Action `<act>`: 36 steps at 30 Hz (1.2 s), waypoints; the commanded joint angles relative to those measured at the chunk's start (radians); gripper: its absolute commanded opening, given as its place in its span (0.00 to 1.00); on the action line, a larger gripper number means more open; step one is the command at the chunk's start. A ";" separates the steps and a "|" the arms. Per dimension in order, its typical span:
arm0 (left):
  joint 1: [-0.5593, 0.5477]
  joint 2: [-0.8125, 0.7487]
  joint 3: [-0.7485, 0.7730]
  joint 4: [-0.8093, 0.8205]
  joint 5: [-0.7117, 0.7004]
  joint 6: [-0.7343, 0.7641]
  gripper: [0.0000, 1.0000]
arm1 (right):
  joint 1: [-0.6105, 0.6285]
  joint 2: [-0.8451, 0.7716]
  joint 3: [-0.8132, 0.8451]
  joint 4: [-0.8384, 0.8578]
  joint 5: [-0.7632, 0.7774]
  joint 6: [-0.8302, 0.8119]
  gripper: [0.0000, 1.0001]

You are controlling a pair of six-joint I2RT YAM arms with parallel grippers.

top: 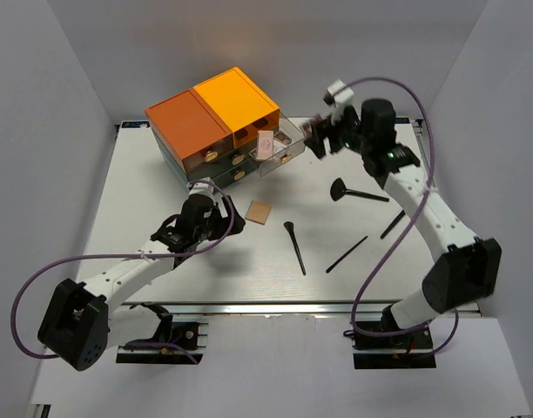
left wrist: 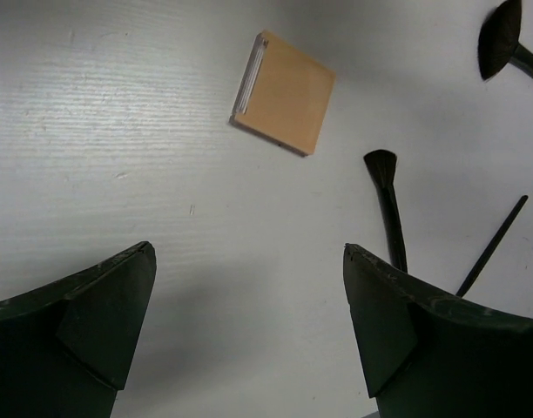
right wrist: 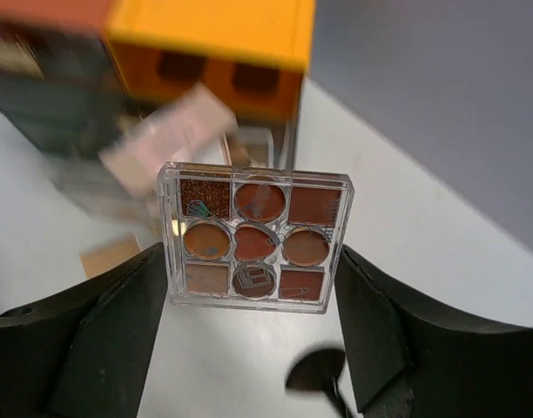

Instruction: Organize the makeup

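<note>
My right gripper (right wrist: 251, 261) clamps the palette (right wrist: 253, 235) by its side edges, pans facing my wrist; my left gripper (left wrist: 249, 261) hangs wide open.

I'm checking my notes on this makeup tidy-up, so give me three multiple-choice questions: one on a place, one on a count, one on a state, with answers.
1. Where is the tan compact? A in the open drawer; B flat on the table; C on the orange box.
2. How many pans has the eyeshadow palette? A six; B nine; C twelve.
3. The left gripper is: A open and empty; B shut on a brush; C shut on the compact.
Answers: B, it lies on the table near the left gripper; B, three rows of three; A, its jaws stand apart, nothing between.
</note>
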 commanded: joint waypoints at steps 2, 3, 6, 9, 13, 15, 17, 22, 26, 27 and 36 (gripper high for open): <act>-0.003 0.024 -0.019 0.112 0.007 -0.017 0.98 | 0.086 0.173 0.258 0.069 -0.030 0.118 0.00; -0.006 0.032 -0.019 0.118 0.002 -0.019 0.98 | 0.111 0.245 0.362 0.040 -0.008 0.132 0.00; -0.013 0.050 -0.016 0.136 -0.019 -0.003 0.98 | 0.143 0.379 0.545 -0.038 0.021 0.175 0.00; -0.022 0.079 0.003 0.144 -0.039 0.041 0.98 | 0.146 0.466 0.626 -0.085 0.035 0.206 0.04; -0.028 0.119 0.026 0.152 -0.044 0.083 0.98 | 0.146 0.467 0.560 -0.077 0.020 0.186 0.29; -0.030 0.142 0.035 0.168 -0.042 0.099 0.98 | 0.148 0.454 0.532 -0.069 0.018 0.168 0.46; -0.033 0.169 0.049 0.190 -0.033 0.119 0.98 | 0.148 0.451 0.512 -0.075 0.015 0.158 0.58; -0.043 0.231 0.072 0.253 -0.029 0.156 0.98 | 0.148 0.427 0.513 -0.083 -0.008 0.145 0.89; -0.054 0.306 0.107 0.274 -0.041 0.199 0.98 | 0.140 0.370 0.504 -0.091 -0.025 0.110 0.89; -0.057 0.321 0.116 0.279 -0.047 0.208 0.98 | 0.136 0.355 0.495 -0.092 -0.025 0.088 0.89; -0.115 0.532 0.271 0.250 -0.121 0.359 0.98 | -0.006 0.037 0.087 0.126 -0.112 0.062 0.89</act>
